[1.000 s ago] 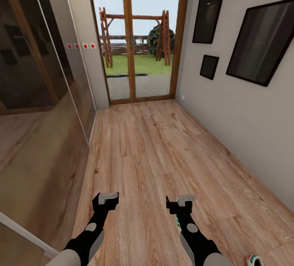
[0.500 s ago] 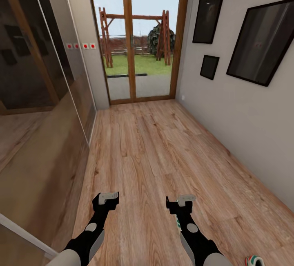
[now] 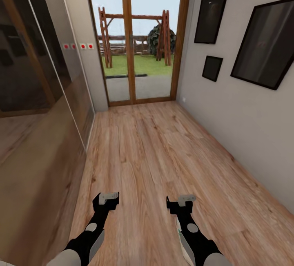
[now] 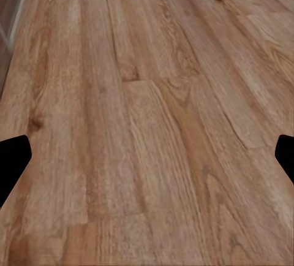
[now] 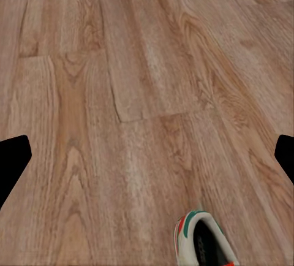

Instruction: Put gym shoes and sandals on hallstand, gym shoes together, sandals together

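From the head camera, both arms reach forward low over the corridor floor point(image 3: 155, 151), warm wood-grain planks running lengthwise toward a glass door point(image 3: 134, 41) with a garden beyond. The left pincer point(image 3: 107, 198) and right pincer point(image 3: 182, 200) both hang empty, but from this angle I cannot tell how far their jaws stand apart. Beside the right forearm, a thin sliver of white and green peeks out: one gym shoe point(image 3: 178, 230), lying on the floor mostly hidden under that arm. Dark framed pictures point(image 3: 261, 41) hang on the right wall; a glossy brown panel lines the left.

In the left wrist camera, the finger tips point(image 4: 12, 162) sit at the two edges of the frame, so this pincer is spread wide, with bare planks between them.

In the right wrist camera, the pincer is likewise spread wide, with nothing held. The gym shoe point(image 5: 205, 241) lies on the floor close beneath it, its rounded white heel with green and red trim pointing forward and its long axis roughly along the planks. The right arm is plainly the nearer one; the shoe sits back toward the robot, so the pincer would need to draw back and drop.
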`<state>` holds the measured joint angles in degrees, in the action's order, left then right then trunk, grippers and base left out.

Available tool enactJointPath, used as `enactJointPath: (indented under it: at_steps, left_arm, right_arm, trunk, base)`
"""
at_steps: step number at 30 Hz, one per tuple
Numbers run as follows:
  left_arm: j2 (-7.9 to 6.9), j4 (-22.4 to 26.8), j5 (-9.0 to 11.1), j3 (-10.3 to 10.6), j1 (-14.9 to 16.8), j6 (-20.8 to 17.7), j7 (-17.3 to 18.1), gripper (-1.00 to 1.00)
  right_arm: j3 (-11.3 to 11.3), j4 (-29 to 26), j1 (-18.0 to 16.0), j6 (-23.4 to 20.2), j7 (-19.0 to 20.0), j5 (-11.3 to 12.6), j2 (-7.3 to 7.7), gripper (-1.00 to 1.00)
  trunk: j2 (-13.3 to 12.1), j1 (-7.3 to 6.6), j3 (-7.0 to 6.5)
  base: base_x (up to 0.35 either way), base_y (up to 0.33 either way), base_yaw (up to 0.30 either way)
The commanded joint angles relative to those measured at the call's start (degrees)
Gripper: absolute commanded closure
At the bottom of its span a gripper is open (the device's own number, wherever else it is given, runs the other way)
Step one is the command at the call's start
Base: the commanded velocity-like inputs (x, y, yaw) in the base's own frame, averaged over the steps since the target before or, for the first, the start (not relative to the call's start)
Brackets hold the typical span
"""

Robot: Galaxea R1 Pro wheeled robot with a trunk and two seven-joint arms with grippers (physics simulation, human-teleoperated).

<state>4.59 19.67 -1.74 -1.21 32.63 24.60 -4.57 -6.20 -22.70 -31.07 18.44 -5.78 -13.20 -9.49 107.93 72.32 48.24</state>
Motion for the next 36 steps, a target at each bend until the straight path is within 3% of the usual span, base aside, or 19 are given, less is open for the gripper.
enactJointPath:
  at_steps: [1, 10, 36]
  left_arm:
    - [0.03, -0.1, -0.2, -0.1, 0.0, 0.2, -0.2, -1.0]
    - [0.01, -0.1, -0.2, -0.1, 0.0, 0.3, -0.2, -1.0]
    - [-0.02, -0.1, -0.2, -0.1, 0.0, 0.3, -0.2, -1.0]
  right_arm:
    - [-0.4, 0.0, 0.0, 0.2, -0.1, -0.6, -0.05, -1.0]
    - [-0.4, 0.0, 0.0, 0.2, -0.1, -0.6, -0.01, -1.0]
    - [-0.4, 0.0, 0.0, 0.2, -0.1, -0.6, 0.0, -1.0]
  trunk:
    - [0.0, 0.03, 0.05]
    - [0.0, 0.03, 0.05]
    - [0.0, 0.03, 0.05]
  base:
    - [0.323, 0.0, -0.006]
    - [0.223, 0.0, -0.133]
    - [0.007, 0.0, -0.258]
